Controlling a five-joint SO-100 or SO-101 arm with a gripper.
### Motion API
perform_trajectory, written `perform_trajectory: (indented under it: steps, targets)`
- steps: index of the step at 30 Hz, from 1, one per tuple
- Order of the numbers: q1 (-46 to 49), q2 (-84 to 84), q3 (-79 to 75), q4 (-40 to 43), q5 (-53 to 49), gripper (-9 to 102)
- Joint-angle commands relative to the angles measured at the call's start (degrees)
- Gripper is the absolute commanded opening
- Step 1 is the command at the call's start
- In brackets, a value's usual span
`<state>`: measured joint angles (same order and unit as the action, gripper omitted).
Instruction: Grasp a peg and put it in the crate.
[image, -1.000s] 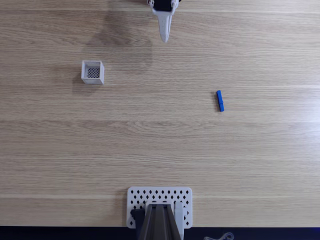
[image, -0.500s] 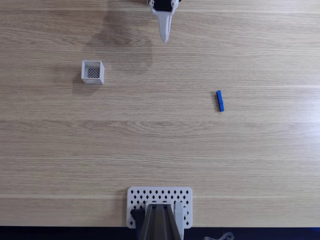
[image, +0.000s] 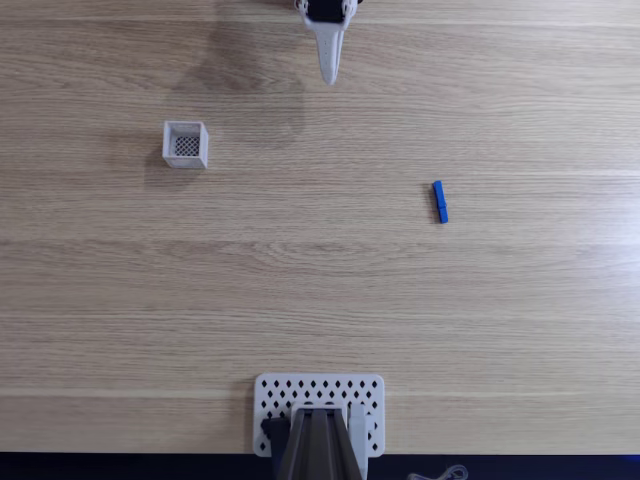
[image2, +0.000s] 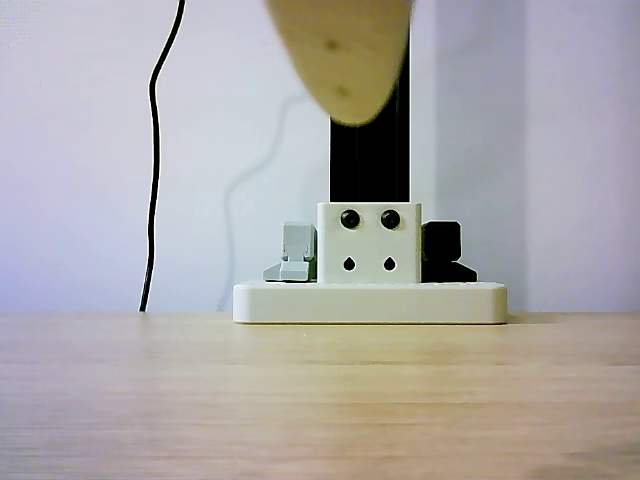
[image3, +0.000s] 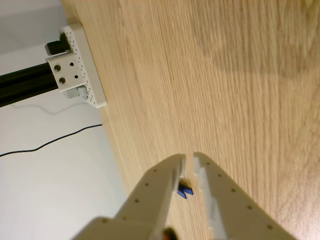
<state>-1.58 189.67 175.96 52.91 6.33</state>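
Wood-grain tabletop (image: 320, 280) spreads across the fixed view, which looks straight down. The pincer (image: 329, 78) hangs at the far edge, near its middle, its pale fingers drawn together into one tapering point. The crate (image: 186, 144) stands toward the far left corner, open top up, dark mesh floor visible inside. The peg (image: 440, 201) lies flat toward the right side of the tabletop, well apart from both crate and pincer. At the near edge sits a white perforated plate (image: 320, 392) carrying a dark post.

From the other view, low at tabletop level, a white base (image2: 370, 300) with a black upright post (image2: 370, 160) stands at the far edge, and a blurred pale finger (image2: 340, 50) hangs down from the top.

The wrist view shows the pincer (image3: 189, 159) with its fingers nearly shut, a narrow slit between them. Through that slit a bit of the blue peg (image3: 183, 191) shows on the tabletop, untouched.
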Motion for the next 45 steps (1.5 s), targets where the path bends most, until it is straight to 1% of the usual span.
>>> perform_trajectory:
  steps: [1,6,8,19,22,24,27,32,37,40,42,43,45]
  targets:
    - [-0.26,1.32,-0.70,-0.35,-0.18,-1]
    - [-0.35,0.70,-0.97,-0.70,0.18,-1]
    - [-0.62,-2.55,-1.93,-0.88,-0.26,-1]
    - [-0.70,-37.62,-18.37,-0.88,-0.62,-1]
    - [-1.23,-46.14,-26.89,-0.88,-5.54,-1]
    - [-2.90,-51.50,-32.96,-0.79,-12.48,-1]
    - [-5.63,-58.27,-41.04,-0.18,-27.16,-1]
    - [-9.49,-65.57,-50.54,-0.79,-55.99,-1]
    - [-11.69,-69.26,-53.96,-0.88,-84.29,-1]
    - [-13.97,-71.46,-53.96,-0.53,-97.03,-1]
    - [-14.77,-73.48,-53.96,-0.26,-103.54,-1]
    - [-15.12,-74.62,-53.96,-0.35,-105.82,-1]
    - [-15.82,-77.26,-54.76,-0.88,-107.31,-1]
